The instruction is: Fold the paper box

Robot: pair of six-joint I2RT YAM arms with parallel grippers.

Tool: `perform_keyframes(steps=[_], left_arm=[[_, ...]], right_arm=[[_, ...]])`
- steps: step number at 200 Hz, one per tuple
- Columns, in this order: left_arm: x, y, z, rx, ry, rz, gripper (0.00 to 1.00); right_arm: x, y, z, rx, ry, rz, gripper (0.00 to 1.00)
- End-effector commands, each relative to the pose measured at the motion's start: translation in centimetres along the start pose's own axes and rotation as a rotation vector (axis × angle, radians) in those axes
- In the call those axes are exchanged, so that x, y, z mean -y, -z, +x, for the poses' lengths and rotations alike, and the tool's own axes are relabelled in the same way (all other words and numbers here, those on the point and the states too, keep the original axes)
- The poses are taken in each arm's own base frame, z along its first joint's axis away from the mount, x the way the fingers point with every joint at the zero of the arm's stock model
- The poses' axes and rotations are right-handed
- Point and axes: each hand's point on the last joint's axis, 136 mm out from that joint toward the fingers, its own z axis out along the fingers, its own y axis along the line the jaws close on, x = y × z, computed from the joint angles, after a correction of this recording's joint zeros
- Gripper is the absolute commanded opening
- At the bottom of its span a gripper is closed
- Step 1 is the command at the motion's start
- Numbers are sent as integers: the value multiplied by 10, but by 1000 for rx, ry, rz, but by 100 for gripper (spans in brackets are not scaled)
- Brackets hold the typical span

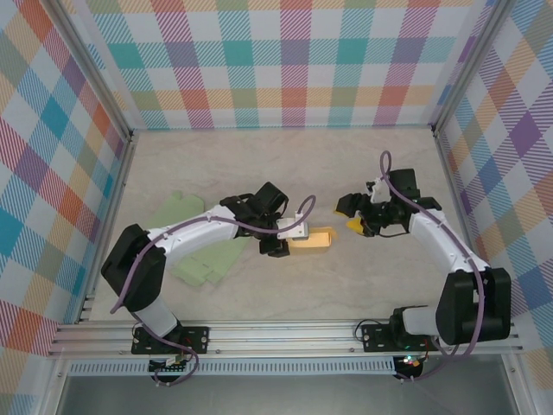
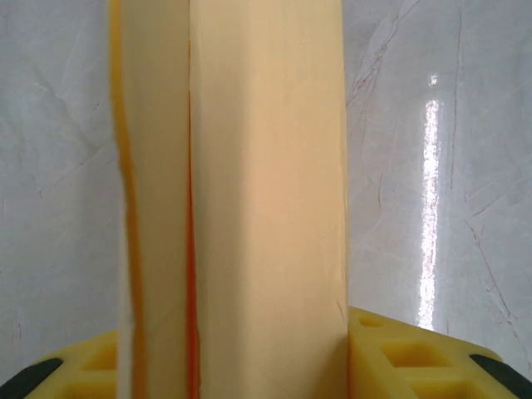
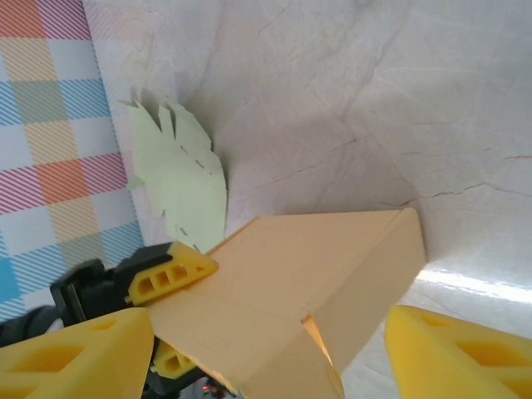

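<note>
The left gripper (image 1: 287, 239) is clamping the pale orange folded paper box (image 1: 313, 239); the right gripper (image 1: 349, 214) is hovering nearby, jaws spread wide

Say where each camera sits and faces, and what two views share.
Top external: overhead, behind left arm, right arm; looks down on table, paper box.
Left wrist: on the left arm, facing along the left fingers, which clamp the box.
Right wrist: on the right arm, facing the box past the open right fingers.
Shared: both wrist views show the box.
</note>
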Motion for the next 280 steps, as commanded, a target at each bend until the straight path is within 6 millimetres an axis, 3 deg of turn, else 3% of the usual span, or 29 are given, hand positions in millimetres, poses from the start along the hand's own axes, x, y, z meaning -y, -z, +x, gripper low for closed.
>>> perform_keyframes(steps=[1,38,66,120,185,223,280], left_arm=[[-4,-1,-1,-7,25,27,46],[-17,-8,0,-25,41,-16,56],[-21,-4,-4,-25,48,-33,57],[-24,-2,-6,-14,62,-58,54],[-24,-6,-1,-32,62,-59,53],[-26,-6,-2,-27,57,-74,53],[-29,-8,-4,-26,55,-101,53]], right_arm=[[-1,17,3,31,112,71,71],[-5,32,12,77,260,165,66],[-6,34,20,76,356,231,66],[-2,16,25,48,514,372,65],[-11,-9,12,59,589,357,60],[-19,-20,8,51,600,323,51],[-25,-30,16,22,570,297,28]])
